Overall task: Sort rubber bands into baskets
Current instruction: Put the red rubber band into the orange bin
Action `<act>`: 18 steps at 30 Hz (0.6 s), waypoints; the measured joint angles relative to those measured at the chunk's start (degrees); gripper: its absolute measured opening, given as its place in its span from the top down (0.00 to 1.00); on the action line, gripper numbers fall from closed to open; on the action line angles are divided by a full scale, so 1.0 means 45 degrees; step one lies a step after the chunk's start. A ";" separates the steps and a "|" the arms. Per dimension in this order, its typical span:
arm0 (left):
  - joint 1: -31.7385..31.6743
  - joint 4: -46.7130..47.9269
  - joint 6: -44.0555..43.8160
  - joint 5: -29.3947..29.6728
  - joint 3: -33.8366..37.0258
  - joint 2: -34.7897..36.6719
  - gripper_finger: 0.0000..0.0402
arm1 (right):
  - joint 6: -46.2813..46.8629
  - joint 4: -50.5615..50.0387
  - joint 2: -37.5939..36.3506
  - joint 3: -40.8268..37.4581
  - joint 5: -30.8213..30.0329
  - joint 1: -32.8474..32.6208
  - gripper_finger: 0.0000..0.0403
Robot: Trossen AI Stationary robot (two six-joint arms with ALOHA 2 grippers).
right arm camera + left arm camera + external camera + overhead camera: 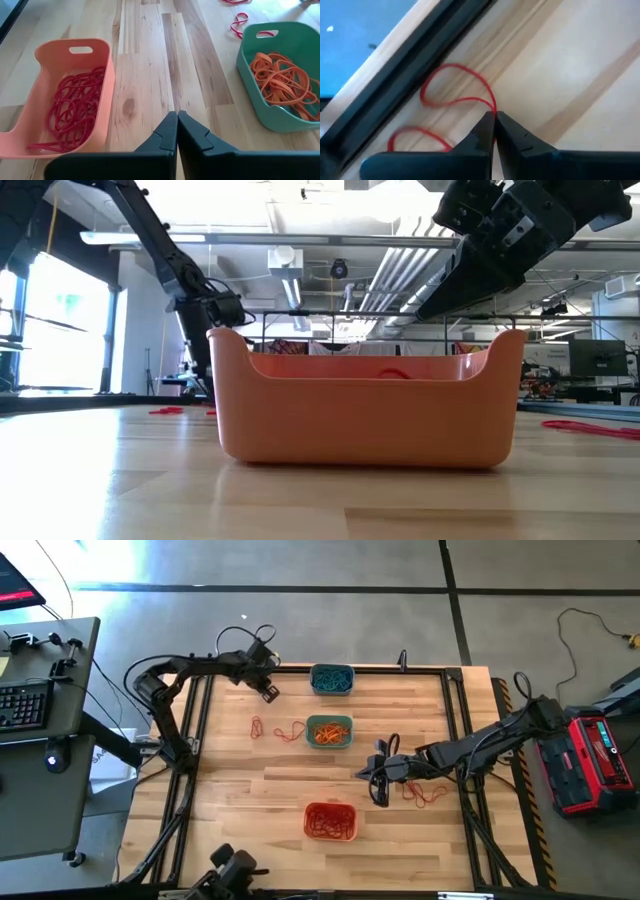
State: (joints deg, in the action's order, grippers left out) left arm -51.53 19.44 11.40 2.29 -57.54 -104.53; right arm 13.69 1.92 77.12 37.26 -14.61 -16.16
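Three baskets stand in a row down the table's middle: a grey-blue one [331, 679] holding blue-teal rubber bands, a teal-green one [329, 731] holding orange bands [280, 80], and an orange one [330, 821] holding red bands [72, 110]. My left gripper [270, 693] is at the far left of the table, by the black frame rail, shut on a red rubber band [455, 85]. My right gripper [176, 120] is shut and empty above bare wood between the orange and teal-green baskets; it also shows in the high view [368, 774]. My left gripper pinches one spot of the red rubber band's strand [493, 107] between its two fingertips. The rest of the band loops out slack beyond the fingers, over the wood beside the black rail. I cannot tell whether the loops lie on the table.
Loose red bands [425, 790] lie left of the teal-green basket [257, 727] [290, 732] and under my right arm. A black frame rail [200, 720] runs round the table. In the low view the orange basket [365, 410] fills the middle.
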 joint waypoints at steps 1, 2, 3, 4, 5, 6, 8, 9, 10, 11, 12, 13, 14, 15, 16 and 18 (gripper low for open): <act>0.0092 0.0194 -0.0066 0.0103 0.0021 0.0140 0.98 | 0.0000 -0.0002 0.0000 0.0000 0.0000 0.0000 1.00; 0.0196 0.0372 -0.0055 0.0141 0.0047 0.0303 0.98 | 0.0000 -0.0002 0.0000 0.0000 0.0000 0.0000 1.00; 0.0348 0.0449 -0.0032 0.0262 0.0044 0.0497 0.99 | 0.0005 -0.0002 0.0000 0.0000 0.0000 0.0000 1.00; 0.0539 0.0523 0.0023 0.0385 0.0027 0.0712 0.99 | 0.0069 -0.0002 0.0000 0.0000 0.0000 0.0000 1.00; 0.0738 0.0700 0.0064 0.0545 0.0015 0.0933 0.99 | 0.0101 -0.0002 0.0000 0.0000 -0.0001 0.0000 1.00; 0.0949 0.0945 0.0063 0.0688 0.0015 0.1159 1.00 | 0.0148 -0.0002 0.0000 0.0000 -0.0005 0.0000 1.00; 0.1401 0.1445 0.0058 0.0813 0.0015 0.1614 1.00 | 0.0156 -0.0002 0.0000 0.0000 -0.0005 0.0000 1.00; 0.1678 0.1681 0.0057 0.0832 0.0015 0.1892 1.00 | 0.0136 0.0040 0.0000 -0.0021 -0.0005 0.0000 1.00; 0.1968 0.1878 0.0025 0.0852 0.0015 0.2215 1.00 | 0.0083 0.0193 0.0000 -0.0110 -0.0005 0.0000 1.00; 0.2286 0.2061 -0.0071 0.0893 0.0015 0.2524 1.00 | 0.0078 0.0241 0.0000 -0.0202 -0.0005 0.0000 1.00; 0.2644 0.2286 -0.0179 0.0884 0.0015 0.2844 1.00 | 0.0089 0.0326 0.0003 -0.0329 0.0003 0.0000 1.00; 0.3066 0.2497 -0.0299 0.0847 0.0040 0.3155 1.00 | 0.0146 0.0435 0.0005 -0.0462 0.0010 0.0000 1.00; 0.3487 0.2502 -0.0484 0.0840 0.0126 0.3492 1.00 | 0.0222 0.0590 0.0005 -0.0604 0.0010 0.0000 1.00; 0.3939 0.2496 -0.0690 0.0832 0.0210 0.3843 1.00 | 0.0320 0.0715 0.0005 -0.0726 0.0010 0.0000 1.00; 0.4411 0.2477 -0.0914 0.0835 0.0283 0.4164 1.00 | 0.0438 0.0787 0.0005 -0.0849 0.0015 0.0000 1.00; 0.5429 0.2444 -0.1393 0.0836 0.0351 0.4673 1.00 | 0.0626 0.0964 0.0005 -0.1083 0.0005 0.0000 1.00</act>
State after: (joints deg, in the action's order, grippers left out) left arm -27.09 30.44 5.13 6.05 -55.96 -83.50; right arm 16.51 6.26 77.14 32.38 -14.59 -16.16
